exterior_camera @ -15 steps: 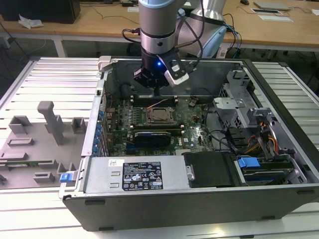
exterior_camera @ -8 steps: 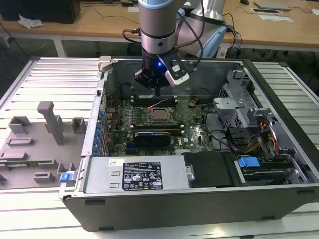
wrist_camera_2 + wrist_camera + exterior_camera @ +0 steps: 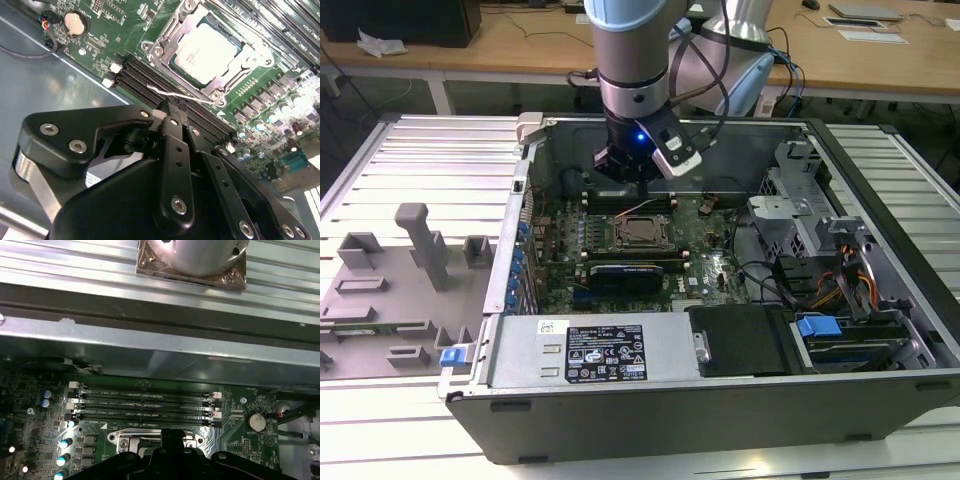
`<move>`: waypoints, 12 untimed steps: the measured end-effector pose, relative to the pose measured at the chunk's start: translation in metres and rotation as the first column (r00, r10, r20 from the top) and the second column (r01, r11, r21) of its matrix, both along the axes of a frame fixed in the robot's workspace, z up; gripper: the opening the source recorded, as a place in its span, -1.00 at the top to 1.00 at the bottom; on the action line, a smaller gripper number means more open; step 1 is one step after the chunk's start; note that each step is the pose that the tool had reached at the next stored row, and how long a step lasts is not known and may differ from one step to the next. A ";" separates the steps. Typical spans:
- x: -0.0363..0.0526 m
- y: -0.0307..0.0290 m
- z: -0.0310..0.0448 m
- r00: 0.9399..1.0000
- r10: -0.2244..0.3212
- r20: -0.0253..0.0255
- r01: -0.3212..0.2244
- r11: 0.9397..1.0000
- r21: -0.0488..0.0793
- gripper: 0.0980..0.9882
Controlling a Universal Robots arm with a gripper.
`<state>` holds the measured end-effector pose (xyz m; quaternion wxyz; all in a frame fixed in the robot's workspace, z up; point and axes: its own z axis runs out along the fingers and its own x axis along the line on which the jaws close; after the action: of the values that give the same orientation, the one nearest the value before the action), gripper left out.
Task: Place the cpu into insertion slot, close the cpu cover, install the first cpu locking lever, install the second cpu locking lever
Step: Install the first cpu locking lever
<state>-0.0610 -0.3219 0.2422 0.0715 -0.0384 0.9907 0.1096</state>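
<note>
While the cpu (image 3: 207, 47) lies framed by the lowered cover (image 3: 170, 36), you have the gripper (image 3: 169, 111) hovering over the memory slots (image 3: 142, 82). Fingers (image 3: 175, 145) pinched together, empty

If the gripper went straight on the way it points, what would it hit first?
Probably the black memory slots just under the gripper, beside the insertion slot; depth is unclear.

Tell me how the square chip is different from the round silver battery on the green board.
The cpu is square; the battery is round. The cpu is much bigger than the battery. The cpu sits inside a silvery metal frame; the battery sits bare near the edge of the green board. Both are pale, shiny and lie flat on it.
</note>
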 end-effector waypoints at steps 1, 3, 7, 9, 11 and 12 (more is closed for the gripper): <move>0.0000 0.0000 -0.0043 1.000 0.000 0.003 0.000 1.000 0.000 0.98; 0.0000 0.0000 -0.0080 1.000 0.000 0.004 0.000 1.000 0.000 0.98; 0.0000 0.0002 -0.0169 1.000 0.000 0.005 0.000 1.000 0.000 0.98; -0.0001 0.0010 -0.0185 1.000 0.000 0.005 0.000 1.000 -0.001 0.98; 0.0000 0.0024 -0.0196 1.000 0.000 0.005 0.000 1.000 -0.006 0.98; 0.0000 0.0032 -0.0199 1.000 0.000 0.005 0.000 1.000 -0.008 0.98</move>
<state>-0.0611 -0.3187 0.2223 0.0740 -0.0389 0.9909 0.1055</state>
